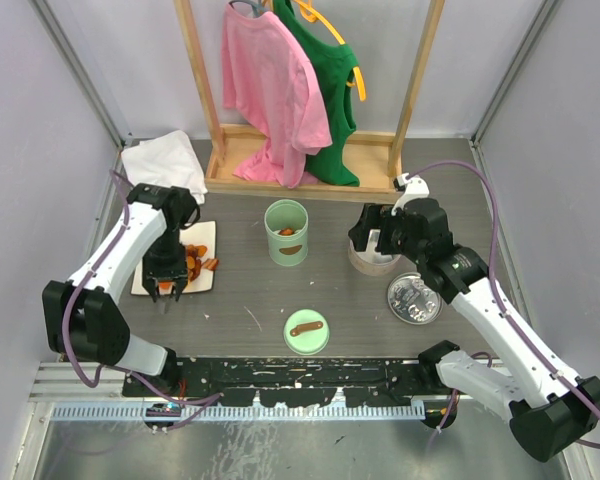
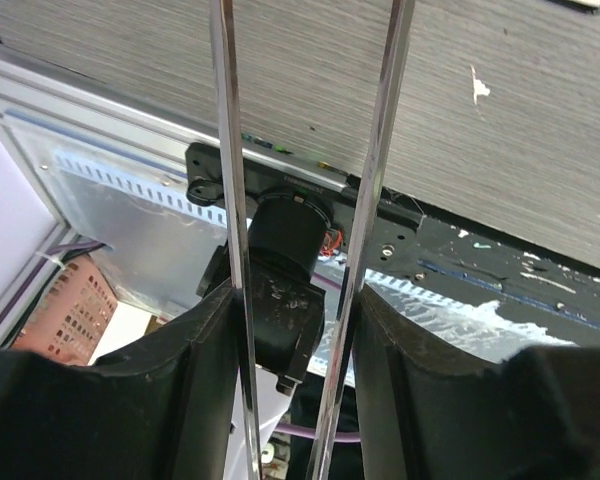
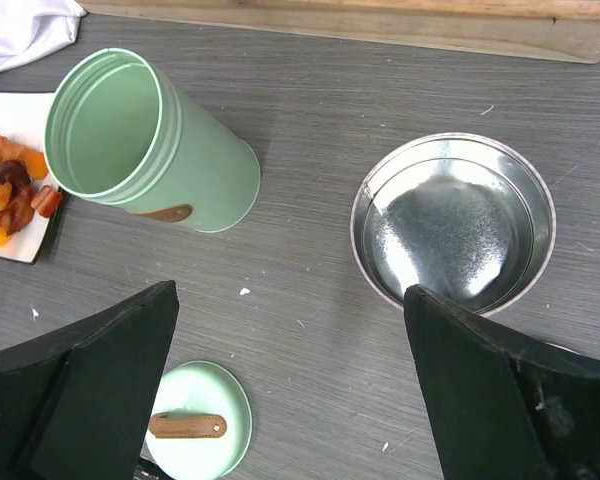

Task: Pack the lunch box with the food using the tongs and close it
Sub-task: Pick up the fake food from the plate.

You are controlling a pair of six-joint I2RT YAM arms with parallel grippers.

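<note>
Left tool: found closed on the tongs. In the left wrist view the two slender metal arms are seen running up between the fingers, one against each finger, with a gap kept between them. The tong tips are cut off at the top of that view and cannot be made out from above. The tool is positioned over the near edge of a white plate at the left of the bench.

Food: orange, red and dark brown pieces are heaped on the plate, just beside the left tool. In the top view a few orange pieces are noted inside the lunch box.

Lunch box: a pale green cylinder, upright and uncovered, at mid-bench between the two arms. Its green lid, fitted with a brown strap, is laid flat on the bench nearer the arm bases, apart from the box.

Right tool: found wide open, with nothing held between its fingers. It is held above a round steel bowl to the right of the lunch box. A second round metal piece is lying beside that bowl.

A white cloth is noted at the far left corner.
</note>
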